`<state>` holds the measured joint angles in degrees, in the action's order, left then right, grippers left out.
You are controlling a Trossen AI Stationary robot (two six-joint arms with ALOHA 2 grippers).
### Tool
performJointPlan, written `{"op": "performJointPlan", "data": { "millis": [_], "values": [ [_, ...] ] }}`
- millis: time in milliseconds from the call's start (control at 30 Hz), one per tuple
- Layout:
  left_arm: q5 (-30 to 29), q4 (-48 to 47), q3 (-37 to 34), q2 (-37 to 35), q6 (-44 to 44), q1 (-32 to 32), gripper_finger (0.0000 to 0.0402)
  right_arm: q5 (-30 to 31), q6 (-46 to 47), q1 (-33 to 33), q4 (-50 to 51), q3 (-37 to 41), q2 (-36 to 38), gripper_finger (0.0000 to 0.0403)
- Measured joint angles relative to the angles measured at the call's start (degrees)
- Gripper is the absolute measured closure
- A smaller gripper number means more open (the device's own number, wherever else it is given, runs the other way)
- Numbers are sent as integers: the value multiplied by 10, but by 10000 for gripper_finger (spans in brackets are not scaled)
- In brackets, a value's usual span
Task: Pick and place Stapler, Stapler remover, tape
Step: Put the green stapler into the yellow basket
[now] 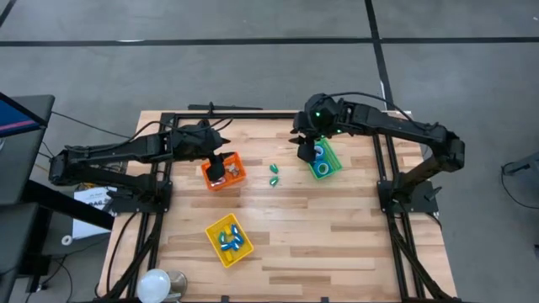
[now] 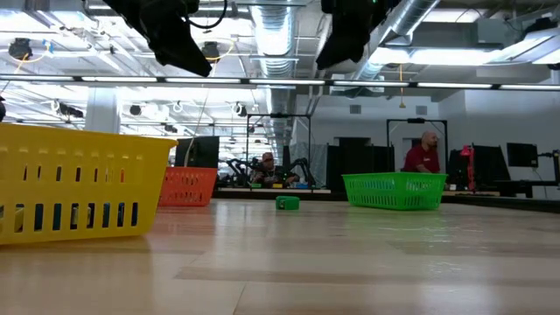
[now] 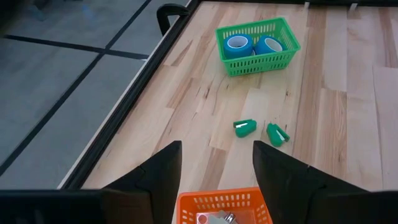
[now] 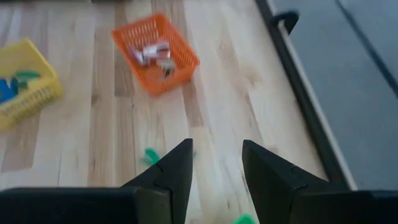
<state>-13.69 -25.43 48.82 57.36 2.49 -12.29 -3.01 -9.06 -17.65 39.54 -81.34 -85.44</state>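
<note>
The green basket (image 3: pixel 258 40) holds two rolls of tape (image 3: pixel 238 45), blue with pale centres. The orange basket (image 4: pixel 155 53) holds small pale and dark pieces; what they are I cannot tell. The yellow basket (image 1: pixel 229 239) holds blue and green pieces. Two green stapler removers (image 3: pixel 245 127) lie on the table (image 1: pixel 337 227) between the orange and green baskets. The left gripper (image 3: pixel 216 168) hangs above the orange basket, the right gripper (image 4: pixel 214 165) above the green one; both are spread and empty.

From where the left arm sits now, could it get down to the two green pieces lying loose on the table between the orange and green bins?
Probably yes. The left gripper hangs open above the orange bin, and the two green pieces lie on bare wood just ahead of it, nothing between. The right gripper is over the green bin, clear of that path.
</note>
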Motion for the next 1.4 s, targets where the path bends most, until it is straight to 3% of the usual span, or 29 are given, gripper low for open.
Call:
{"op": "performJointPlan", "data": {
  "millis": [400,733,1133,1400],
  "values": [
    [0,0,0,0,0,0,215,-6,15,0,-35,46,13,272],
    [0,3,0,0,0,0,215,-5,63,0,-201,172,107,272],
    [0,6,0,0,0,0,215,0,96,8,-214,250,218,272],
    [0,9,0,0,-16,0,213,3,131,7,-200,250,217,267]
  ]
}}
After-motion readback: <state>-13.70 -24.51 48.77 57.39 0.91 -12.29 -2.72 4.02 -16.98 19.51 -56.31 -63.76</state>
